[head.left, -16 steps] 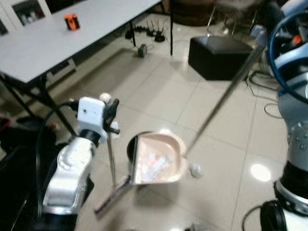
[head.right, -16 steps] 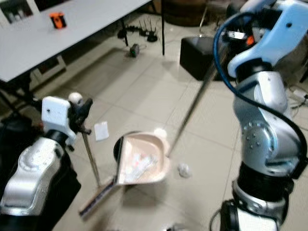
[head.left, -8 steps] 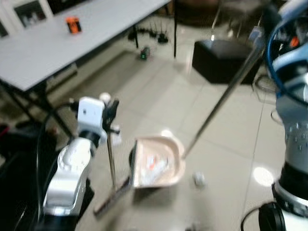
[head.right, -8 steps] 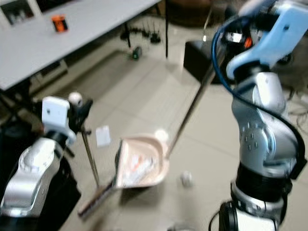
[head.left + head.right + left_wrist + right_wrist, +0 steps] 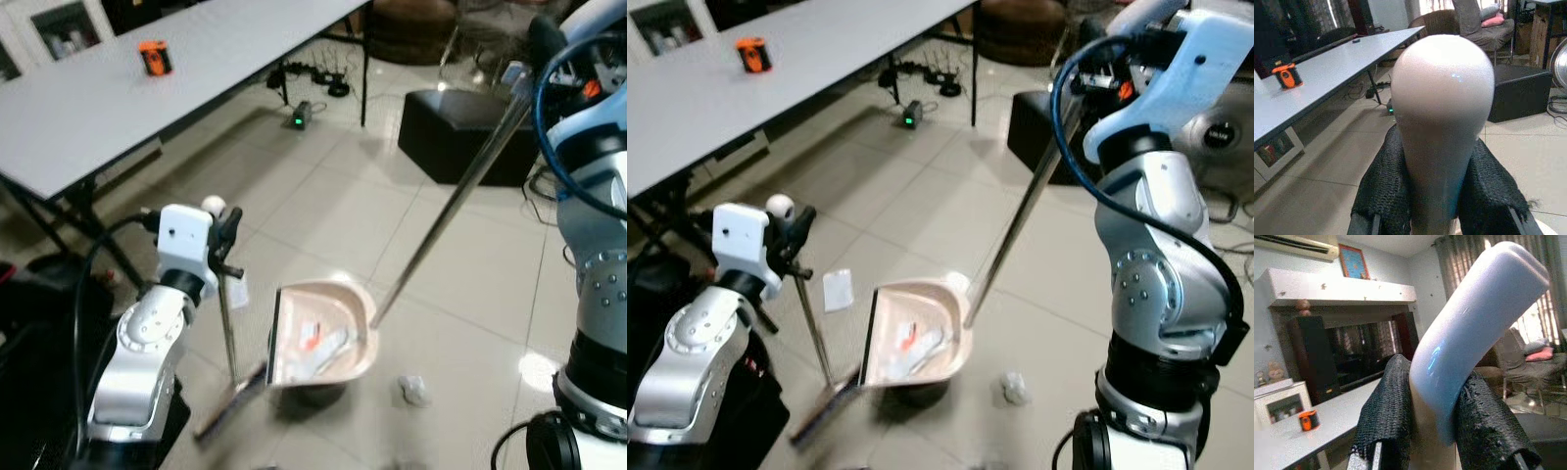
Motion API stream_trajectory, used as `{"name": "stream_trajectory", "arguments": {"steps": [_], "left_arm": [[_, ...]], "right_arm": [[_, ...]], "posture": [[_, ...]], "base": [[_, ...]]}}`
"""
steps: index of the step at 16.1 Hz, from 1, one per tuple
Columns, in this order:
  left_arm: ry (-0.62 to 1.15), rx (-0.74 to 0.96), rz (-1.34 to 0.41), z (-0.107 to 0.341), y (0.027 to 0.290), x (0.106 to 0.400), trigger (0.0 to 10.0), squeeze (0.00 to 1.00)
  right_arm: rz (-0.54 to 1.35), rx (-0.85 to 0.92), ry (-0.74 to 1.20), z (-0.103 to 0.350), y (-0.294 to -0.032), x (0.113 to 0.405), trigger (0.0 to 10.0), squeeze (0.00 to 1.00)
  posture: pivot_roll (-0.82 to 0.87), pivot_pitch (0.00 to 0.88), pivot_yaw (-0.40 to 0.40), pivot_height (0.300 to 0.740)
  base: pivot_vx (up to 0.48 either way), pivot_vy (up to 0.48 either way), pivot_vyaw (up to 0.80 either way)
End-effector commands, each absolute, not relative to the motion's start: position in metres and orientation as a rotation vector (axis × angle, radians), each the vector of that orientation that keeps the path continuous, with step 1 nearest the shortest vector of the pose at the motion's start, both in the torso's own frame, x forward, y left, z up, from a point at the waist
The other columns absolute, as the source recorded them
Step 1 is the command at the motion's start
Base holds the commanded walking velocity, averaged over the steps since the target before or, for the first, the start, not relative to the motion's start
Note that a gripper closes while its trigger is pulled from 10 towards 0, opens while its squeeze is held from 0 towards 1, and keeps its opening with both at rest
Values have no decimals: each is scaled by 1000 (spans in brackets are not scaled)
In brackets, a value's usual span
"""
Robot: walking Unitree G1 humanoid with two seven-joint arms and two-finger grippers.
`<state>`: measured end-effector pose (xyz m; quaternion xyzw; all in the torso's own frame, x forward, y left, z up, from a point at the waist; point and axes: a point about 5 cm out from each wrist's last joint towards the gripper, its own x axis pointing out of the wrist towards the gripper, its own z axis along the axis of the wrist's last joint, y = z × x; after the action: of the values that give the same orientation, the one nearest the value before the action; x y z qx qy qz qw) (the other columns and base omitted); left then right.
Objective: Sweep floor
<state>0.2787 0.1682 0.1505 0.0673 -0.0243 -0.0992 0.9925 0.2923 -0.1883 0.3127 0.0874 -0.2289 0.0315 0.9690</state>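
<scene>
My left gripper (image 5: pixel 227 231) is shut on the thin metal pole of a short broom (image 5: pixel 226 328), just below its white knob. The broom's head (image 5: pixel 231 400) hangs above the tiles, to the lower left of a beige dustpan (image 5: pixel 323 335). The pan holds scraps of paper and litter. Its long silver handle (image 5: pixel 453 201) slants up to my right gripper (image 5: pixel 1085 80), which is shut near the handle's pale blue end (image 5: pixel 1469 338). A crumpled paper ball (image 5: pixel 414 390) lies on the floor just right of the pan. A flat slip of paper (image 5: pixel 838 290) lies behind the broom pole.
A long grey table (image 5: pixel 118 98) with an orange object (image 5: pixel 154 57) stands at the left. A black ottoman (image 5: pixel 470 132) sits at the back right. Cables and a device with a green light (image 5: pixel 298 119) lie under the table's far end. Open tiles lie between table and ottoman.
The camera has shifted, so the whole scene sits slightly lower and further right. The paper ball now lies a little further from the dustpan's rim. Both grips are unchanged.
</scene>
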Motion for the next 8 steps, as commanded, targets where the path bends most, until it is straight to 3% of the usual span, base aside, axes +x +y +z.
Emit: {"name": "stream_trajectory", "arguments": {"steps": [1,8], "left_arm": [[-72,139,-215,156,166,279,10000,0],[0,225,-149,143,182,275,10000,0]], "right_arm": [[33,177,-519,321,-195,288,10000,0],[60,117,-576,318,-189,294,10000,0]], "posture": [[-52,56,62,740],[-35,58,58,740]], "base": [[0,0,0],[0,0,0]]}}
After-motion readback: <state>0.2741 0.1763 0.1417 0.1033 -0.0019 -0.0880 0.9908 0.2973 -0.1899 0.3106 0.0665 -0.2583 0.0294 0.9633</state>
